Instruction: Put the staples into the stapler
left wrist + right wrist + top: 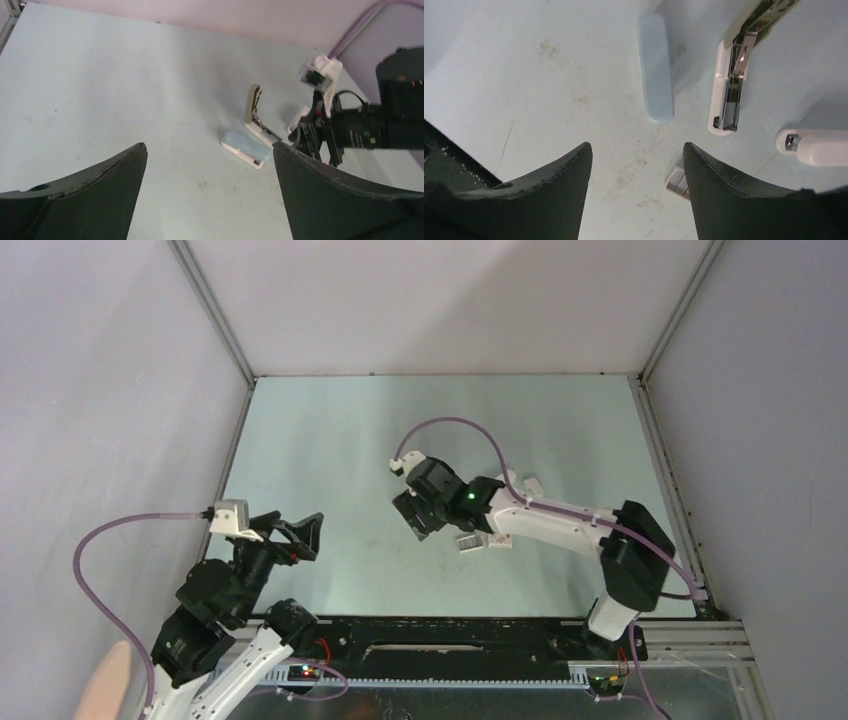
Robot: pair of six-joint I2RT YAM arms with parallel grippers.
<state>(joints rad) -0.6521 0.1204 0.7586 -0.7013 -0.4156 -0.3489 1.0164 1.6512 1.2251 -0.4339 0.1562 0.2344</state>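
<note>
At the far left, the left tool (209, 147) hangs with its jaws spread wide and nothing between them, well apart from the work. I judge it is parked there to leave room for the other arm.

Toward the middle, the right tool (636, 146) hovers over the counter (499, 60) with its jaws apart and nothing held. It points down at the parts, which suits a pick from above.

A pale blue oblong part (655, 75) lies flat just left of the stapler (727, 95). I cannot tell what it belongs to.

The staples (678, 181), a small striped greyish block, lie flat on the counter close under the right tool. They are partly hidden by its right finger (734, 200) and are not between the jaws.

To the right, the stapler rests on its base with the top arm swung up, so the magazine channel is open to take a strip. It looks empty, so loading seems not yet done. The likely next step is to centre the right tool over the staples and grip them by their long edges.
</note>
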